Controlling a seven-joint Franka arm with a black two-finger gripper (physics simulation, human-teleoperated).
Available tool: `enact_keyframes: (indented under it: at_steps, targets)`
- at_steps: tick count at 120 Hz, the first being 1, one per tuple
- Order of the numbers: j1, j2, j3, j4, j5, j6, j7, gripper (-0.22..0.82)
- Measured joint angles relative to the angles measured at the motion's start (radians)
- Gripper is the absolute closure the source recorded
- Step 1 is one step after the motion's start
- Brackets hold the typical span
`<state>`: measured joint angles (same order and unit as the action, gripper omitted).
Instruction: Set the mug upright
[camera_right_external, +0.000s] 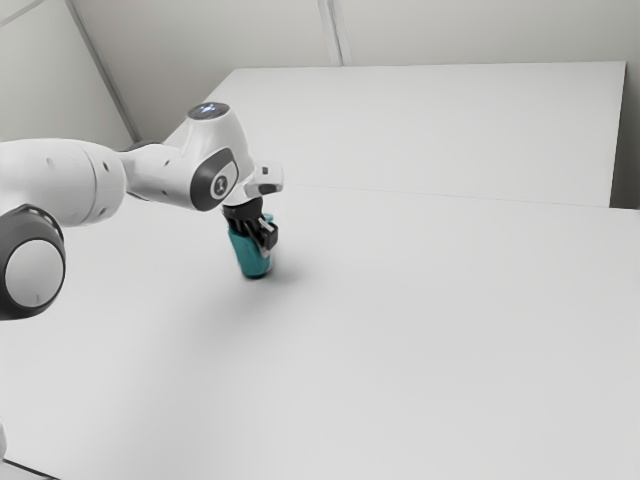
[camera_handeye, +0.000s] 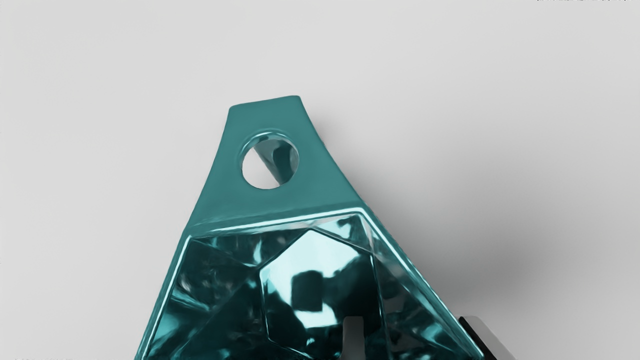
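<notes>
Firstly, arm: one, white with dark joint covers, entering from the exterior view's left, its hand lowered over the table.

Item, gripper: black, two-fingered, directed downward at the mug. Jaws parted, by a partial gap; the mug's side wall stands between them. One finger is inside the mouth, with space between it and that wall; the other finger is outside, just beside the rim. Whether the outer one touches cannot be told. No two-sided hold on the mug is visible.

Item, mug: teal, glossy within, angular at the mouth, tapering toward its base. Located beneath the gripper, base down and mouth up, close to upright; a slight lean cannot be ruled out. Base at the tabletop, full contact not certain. Handle attached at one side, broad, pierced by a round hole, pointing away from the fingers.

Item, table: pale, smooth, bearing a soft grey shadow beside the mug. A thin seam crosses it behind the arm, with more pale surface beyond.

Item, wall: light grey, at the far side, with a narrow vertical strip.
</notes>
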<state>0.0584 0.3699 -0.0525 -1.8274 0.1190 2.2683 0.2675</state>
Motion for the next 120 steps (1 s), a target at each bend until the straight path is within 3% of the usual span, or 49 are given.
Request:
enact_keyframes:
  at_steps: [18, 40, 72, 107, 120]
  targets:
    - [-0.001, -0.012, 0.002, 0.001, 0.002, -0.001, -0.003, 0.21]
    - [0.002, -0.044, 0.004, 0.003, 0.001, -0.007, -0.002, 0.09]
    - [0.007, -0.187, 0.022, 0.003, -0.002, -0.092, -0.001, 0.03]
    - [-0.001, -0.331, 0.070, 0.111, -0.003, -0.360, -0.021, 0.01]
    - [-0.058, -0.359, 0.132, 0.138, -0.003, -0.431, -0.029, 0.00]
